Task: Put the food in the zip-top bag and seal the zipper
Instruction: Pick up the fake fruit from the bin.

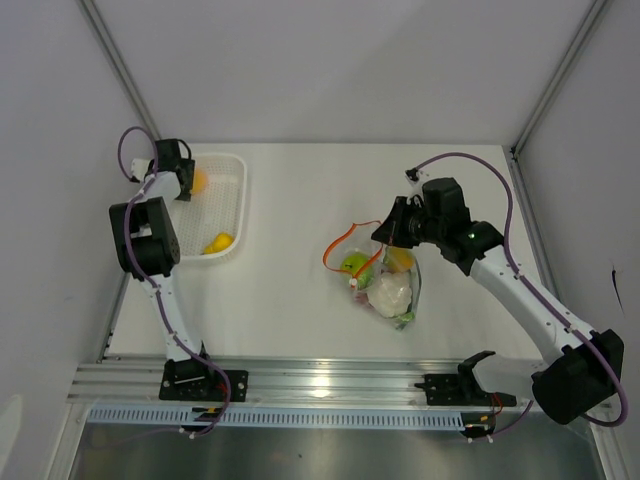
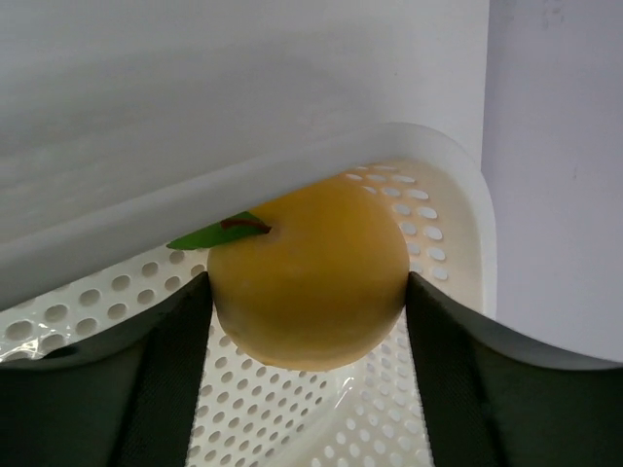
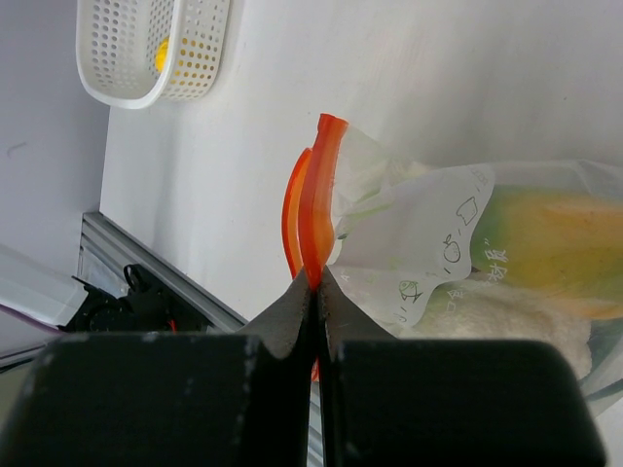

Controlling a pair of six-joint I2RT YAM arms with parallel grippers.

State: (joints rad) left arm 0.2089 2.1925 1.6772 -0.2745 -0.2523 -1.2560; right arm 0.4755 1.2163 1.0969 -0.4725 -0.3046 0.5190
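Observation:
A yellow-orange fruit (image 2: 307, 277) with a green leaf rests in the far corner of the white mesh basket (image 2: 282, 418). My left gripper (image 2: 309, 321) has a finger pressed against each side of it (image 1: 200, 180). Near the middle of the table lies the zip-top bag (image 1: 388, 288), holding a green apple (image 1: 353, 264), white cauliflower (image 1: 390, 293) and a yellow piece (image 1: 400, 258). My right gripper (image 3: 314, 282) is shut on the orange-red zipper (image 3: 319, 195), holding the bag's mouth (image 1: 345, 240) raised and spread.
Another yellow fruit (image 1: 218, 242) lies at the near end of the basket (image 1: 240, 200), which the right wrist view shows at top left (image 3: 146, 49). White walls enclose the table on three sides. A metal rail (image 1: 320, 380) runs along the near edge.

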